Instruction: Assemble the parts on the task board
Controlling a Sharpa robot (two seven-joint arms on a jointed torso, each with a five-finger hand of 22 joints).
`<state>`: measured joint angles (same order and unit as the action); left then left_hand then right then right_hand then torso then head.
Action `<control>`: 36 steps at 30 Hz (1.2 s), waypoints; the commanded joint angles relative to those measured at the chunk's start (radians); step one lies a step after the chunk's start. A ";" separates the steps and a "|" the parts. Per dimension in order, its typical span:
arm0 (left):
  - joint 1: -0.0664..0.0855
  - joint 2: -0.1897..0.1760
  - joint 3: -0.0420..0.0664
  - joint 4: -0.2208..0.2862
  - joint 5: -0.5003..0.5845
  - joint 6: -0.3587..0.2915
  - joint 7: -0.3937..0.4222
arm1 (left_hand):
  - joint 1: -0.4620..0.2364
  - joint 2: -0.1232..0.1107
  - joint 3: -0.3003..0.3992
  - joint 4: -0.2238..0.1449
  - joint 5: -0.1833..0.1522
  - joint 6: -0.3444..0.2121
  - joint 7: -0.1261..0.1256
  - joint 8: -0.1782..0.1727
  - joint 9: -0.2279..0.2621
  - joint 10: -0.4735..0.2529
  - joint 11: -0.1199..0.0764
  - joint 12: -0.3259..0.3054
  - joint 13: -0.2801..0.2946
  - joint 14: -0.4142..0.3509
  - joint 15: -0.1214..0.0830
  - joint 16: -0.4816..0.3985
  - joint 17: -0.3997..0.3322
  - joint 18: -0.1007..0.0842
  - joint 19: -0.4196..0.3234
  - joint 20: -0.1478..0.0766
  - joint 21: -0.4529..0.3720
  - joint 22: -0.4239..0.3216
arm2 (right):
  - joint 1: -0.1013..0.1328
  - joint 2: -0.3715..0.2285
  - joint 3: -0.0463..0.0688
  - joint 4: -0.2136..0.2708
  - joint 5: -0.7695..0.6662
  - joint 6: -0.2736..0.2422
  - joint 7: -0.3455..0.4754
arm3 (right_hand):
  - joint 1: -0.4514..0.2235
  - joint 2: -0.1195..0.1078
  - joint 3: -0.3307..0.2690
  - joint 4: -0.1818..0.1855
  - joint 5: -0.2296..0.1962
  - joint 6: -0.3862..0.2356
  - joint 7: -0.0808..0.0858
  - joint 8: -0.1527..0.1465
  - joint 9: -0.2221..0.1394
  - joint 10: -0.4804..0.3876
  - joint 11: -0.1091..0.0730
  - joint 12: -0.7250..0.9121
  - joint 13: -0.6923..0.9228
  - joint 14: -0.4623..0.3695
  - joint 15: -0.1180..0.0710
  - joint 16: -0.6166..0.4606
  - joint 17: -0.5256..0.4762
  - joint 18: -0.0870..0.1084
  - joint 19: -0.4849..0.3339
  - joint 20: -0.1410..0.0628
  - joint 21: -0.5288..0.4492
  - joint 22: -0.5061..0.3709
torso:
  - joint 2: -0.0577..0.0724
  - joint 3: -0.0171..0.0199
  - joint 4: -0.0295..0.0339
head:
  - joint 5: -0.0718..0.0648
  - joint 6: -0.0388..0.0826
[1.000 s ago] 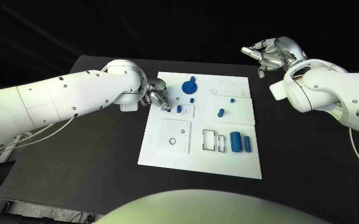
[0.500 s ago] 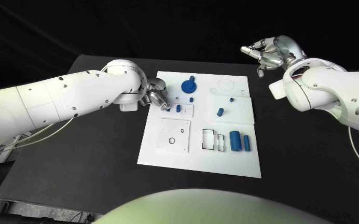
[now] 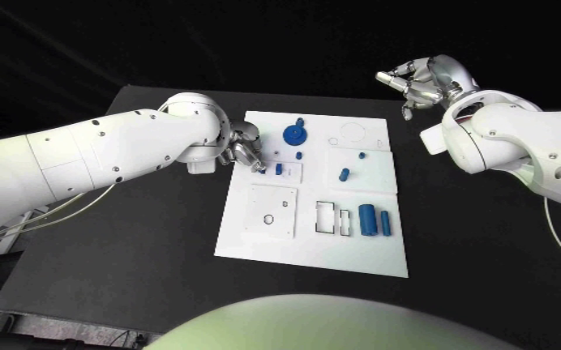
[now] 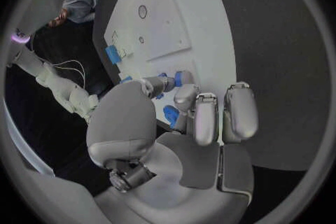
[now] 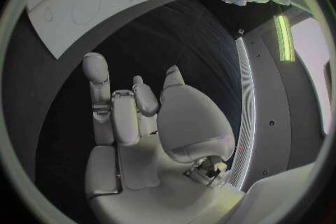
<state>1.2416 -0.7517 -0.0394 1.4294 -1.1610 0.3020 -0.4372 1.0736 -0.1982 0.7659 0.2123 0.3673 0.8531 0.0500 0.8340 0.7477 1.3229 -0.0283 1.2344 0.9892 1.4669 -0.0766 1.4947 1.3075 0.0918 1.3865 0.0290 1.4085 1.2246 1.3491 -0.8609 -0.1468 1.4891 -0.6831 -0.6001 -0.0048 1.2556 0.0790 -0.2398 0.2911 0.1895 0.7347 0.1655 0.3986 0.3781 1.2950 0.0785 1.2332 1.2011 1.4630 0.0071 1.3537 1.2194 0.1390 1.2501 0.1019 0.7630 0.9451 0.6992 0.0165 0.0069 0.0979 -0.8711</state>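
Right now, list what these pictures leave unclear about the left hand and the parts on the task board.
- Left hand, head view: its fingers overlap the task board edge; contact with the small blue part cannot be told.
- Left wrist view: blue pieces sit behind the fingers, partly hidden; held or merely behind, unclear.
- Head view: the board's outlined recesses are too small to read for depth.
- Right hand: raised off the board, fingers curled; its palm is hidden.

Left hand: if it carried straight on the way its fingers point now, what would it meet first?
Probably the small blue part on the task board; the left hand fingertips already sit beside it. Depth is unclear, so they may touch the board surface first.
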 commanded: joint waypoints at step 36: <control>-0.004 0.013 -0.005 -0.012 0.055 -0.014 -0.018 | -0.097 0.003 0.029 -0.087 -0.026 0.016 -0.020 -0.014 0.006 0.009 -0.011 0.006 0.009 0.074 -0.016 0.003 0.162 -0.020 0.007 -0.008 -0.003 0.001 | 0.000 -0.001 0.000 0.001 -0.005 0.008 0.004 | -0.001 0.012 -0.013 0.001 -0.002 -0.009 -0.002 0.005 -0.002 -0.004 -0.001 -0.002 -0.003 0.023 -0.007 -0.006 -0.001 0.016 0.007 0.001 -0.007 0.000 | 0.000 0.0003 0.0003 | -0.004 -0.002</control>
<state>1.2415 -0.7438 -0.0419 1.4160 -1.1171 0.2832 -0.4559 0.9839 -0.1951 0.8019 0.1234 0.3460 0.8681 0.0367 0.8241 0.7544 1.3302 -0.0352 1.2344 0.9968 1.4670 -0.0838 1.4947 1.3075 0.0918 1.3902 0.0252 1.4084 1.2244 1.3490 -0.8615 -0.1468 1.4894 -0.6828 -0.5993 -0.0049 1.2556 0.0790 -0.2483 0.2914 0.1895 0.7311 0.1618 0.3985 0.3766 1.2950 0.0785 1.2332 1.1994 1.4630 0.0071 1.3537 1.2194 0.1390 1.2501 0.1019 0.7590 0.9449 0.6992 0.0165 0.0071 0.0941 -0.8728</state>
